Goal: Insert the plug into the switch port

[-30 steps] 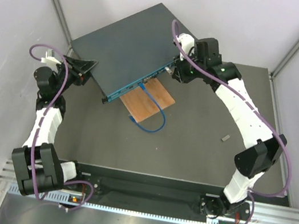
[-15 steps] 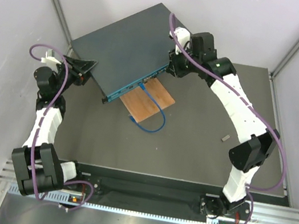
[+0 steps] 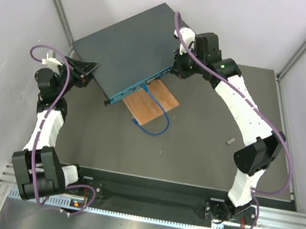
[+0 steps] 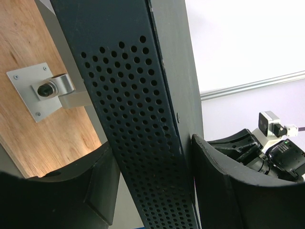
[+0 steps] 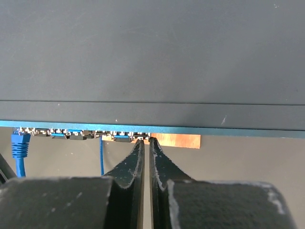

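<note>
The switch (image 3: 128, 48) is a flat dark blue box lying at an angle, its teal port face (image 3: 143, 83) turned to the near right. A blue cable (image 3: 161, 119) runs from a port to a free end near the board; its plug (image 5: 19, 143) sits at the port row. My left gripper (image 3: 86, 70) straddles the switch's left side; in the left wrist view its fingers (image 4: 214, 191) stand either side of the perforated side wall (image 4: 138, 143). My right gripper (image 3: 175, 71) is shut and empty, its tips (image 5: 145, 140) against the port row (image 5: 71, 133) near the right end.
A small brown wooden board (image 3: 150, 103) lies partly under the switch's port face; it carries a metal bracket (image 4: 45, 88). A small grey piece (image 3: 231, 142) lies on the dark mat to the right. Walls close in on both sides.
My right gripper has moved a little left and away from me, up against the switch's port face. The left arm, switch and cable have not moved.
</note>
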Motion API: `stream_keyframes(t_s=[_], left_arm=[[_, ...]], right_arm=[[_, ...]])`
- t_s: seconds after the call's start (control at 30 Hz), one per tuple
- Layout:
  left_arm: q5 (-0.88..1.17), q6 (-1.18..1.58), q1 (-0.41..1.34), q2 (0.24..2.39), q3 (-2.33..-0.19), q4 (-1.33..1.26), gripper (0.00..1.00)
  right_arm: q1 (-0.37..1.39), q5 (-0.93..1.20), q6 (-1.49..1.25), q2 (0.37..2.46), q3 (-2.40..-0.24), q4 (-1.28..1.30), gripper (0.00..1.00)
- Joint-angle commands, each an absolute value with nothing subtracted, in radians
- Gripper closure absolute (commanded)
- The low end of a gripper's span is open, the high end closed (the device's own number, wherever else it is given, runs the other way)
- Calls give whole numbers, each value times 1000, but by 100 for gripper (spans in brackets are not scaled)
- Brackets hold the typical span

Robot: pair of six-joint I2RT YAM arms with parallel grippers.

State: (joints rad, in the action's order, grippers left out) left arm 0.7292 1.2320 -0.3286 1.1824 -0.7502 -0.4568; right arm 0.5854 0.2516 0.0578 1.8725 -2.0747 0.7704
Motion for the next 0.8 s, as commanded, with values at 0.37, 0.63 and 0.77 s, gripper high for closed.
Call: stream_keyframes(t_s=[0.37, 0.63, 0.77], left_arm=[[753, 1014, -259, 1201, -788, -344, 88], [772, 1019, -333, 1212, -815, -322, 34], [781, 1034, -391, 1203, -805, -315, 8]], right_arm=[[609, 273, 78, 1835, -2004, 491, 97], [545, 296, 187, 1635, -1825, 581, 61], [477, 317, 219, 1562, -1757, 646, 43]])
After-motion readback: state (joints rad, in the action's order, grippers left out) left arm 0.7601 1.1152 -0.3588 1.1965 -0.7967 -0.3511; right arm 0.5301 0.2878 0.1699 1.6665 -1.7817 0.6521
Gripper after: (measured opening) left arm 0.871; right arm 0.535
